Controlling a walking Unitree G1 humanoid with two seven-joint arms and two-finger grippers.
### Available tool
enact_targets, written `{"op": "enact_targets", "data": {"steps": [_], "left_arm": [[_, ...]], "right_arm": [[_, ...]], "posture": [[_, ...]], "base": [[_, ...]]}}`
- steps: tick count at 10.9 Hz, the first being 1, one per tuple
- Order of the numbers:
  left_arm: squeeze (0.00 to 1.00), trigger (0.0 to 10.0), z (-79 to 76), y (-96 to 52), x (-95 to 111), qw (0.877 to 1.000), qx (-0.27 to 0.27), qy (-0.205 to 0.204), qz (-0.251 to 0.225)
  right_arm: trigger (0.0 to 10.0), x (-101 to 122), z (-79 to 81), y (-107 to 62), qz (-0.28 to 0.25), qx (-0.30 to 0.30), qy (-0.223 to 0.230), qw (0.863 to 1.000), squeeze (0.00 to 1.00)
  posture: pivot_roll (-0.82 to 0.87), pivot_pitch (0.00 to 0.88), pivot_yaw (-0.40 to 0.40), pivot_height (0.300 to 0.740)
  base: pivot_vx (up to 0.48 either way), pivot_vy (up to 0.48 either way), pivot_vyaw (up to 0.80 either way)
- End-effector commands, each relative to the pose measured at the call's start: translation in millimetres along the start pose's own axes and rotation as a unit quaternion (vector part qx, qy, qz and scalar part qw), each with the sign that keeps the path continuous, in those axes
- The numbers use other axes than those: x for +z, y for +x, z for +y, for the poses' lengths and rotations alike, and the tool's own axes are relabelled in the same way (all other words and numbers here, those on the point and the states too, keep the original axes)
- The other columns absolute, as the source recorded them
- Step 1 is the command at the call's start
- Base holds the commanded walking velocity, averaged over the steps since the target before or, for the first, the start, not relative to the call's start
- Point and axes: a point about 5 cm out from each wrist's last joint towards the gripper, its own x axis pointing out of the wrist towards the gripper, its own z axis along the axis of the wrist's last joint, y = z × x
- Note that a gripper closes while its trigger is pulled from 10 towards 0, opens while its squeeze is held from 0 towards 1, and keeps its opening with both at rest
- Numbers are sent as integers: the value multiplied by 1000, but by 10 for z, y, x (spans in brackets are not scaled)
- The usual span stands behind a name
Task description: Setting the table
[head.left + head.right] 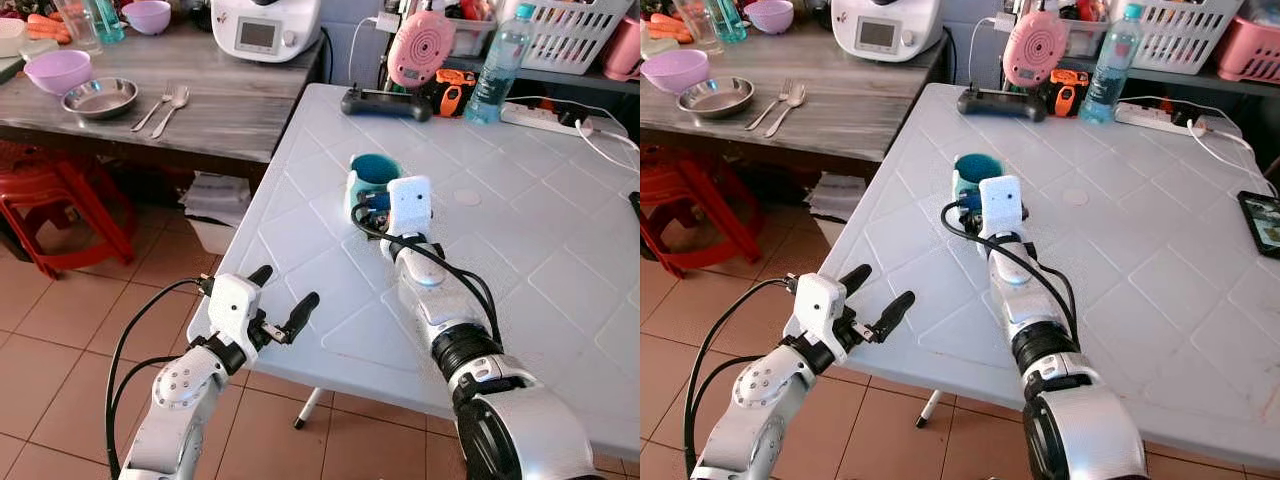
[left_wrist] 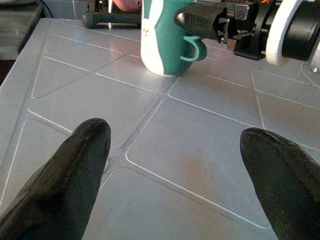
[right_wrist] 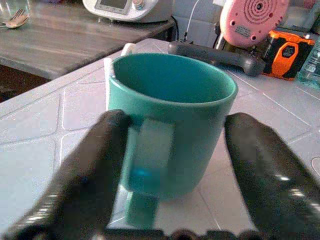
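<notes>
The right gripper (image 3: 172, 150) is reaching across the white desk (image 1: 540, 290), its two fingers (image 3: 95, 165) spread and sitting either side of the handle of one teal mug (image 3: 175, 110); whether they are pressing on it I cannot tell. The mug is standing upright on the desk near its left edge, and its inside is looking empty (the bottom is in shadow). The left gripper (image 1: 275, 300) is hovering at the desk's near left corner, its fingers (image 2: 75, 170) spread wide and pinching nothing, well short of the mug.

Further out, on the grey wooden desk (image 1: 230, 110) to the left, two purple bowls (image 1: 58, 70) and one steel dish (image 1: 100, 97) are sitting, the nearer bowl and the dish apparently empty, with one fork (image 1: 152, 108) and one spoon (image 1: 172, 106) lying side by side just beside the dish. At the white desk's far edge one clear water bottle (image 1: 497, 65) is standing upright.
</notes>
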Motion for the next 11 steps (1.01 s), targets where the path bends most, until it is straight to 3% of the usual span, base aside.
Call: {"op": "enact_targets", "data": {"steps": [1,2,4,6,8,11], "left_arm": [[0,10000,-13,7,12,1000,-4,2,1],[0,10000,-16,7,9,1000,-6,2,3],[0,10000,-10,14,10,1000,-6,3,3],[0,10000,-7,19,14,1000,-6,3,2],[0,10000,-16,32,20,1000,-8,3,1],[0,10000,-39,58,63,1000,-17,-8,-15]], "right_arm": [[0,-27,-20,-1,6,-4,3,1000,0],[0,-50,-15,-7,9,-3,4,1000,0],[1020,-89,-11,-21,16,-4,6,1000,0],[902,-88,-28,-17,15,-7,6,1000,0],[39,-76,-41,-9,13,-10,6,1000,0],[0,-90,-67,-17,13,-12,5,1000,0]], "posture": [[93,106,-38,740],[91,106,-36,740],[93,105,-33,740],[92,104,-30,740],[91,103,-29,740],[86,97,-30,740]], "base": [[0,0,0],[0,0,0],[0,0,0],[0,0,0],[0,0,0],[0,0,0]]}}
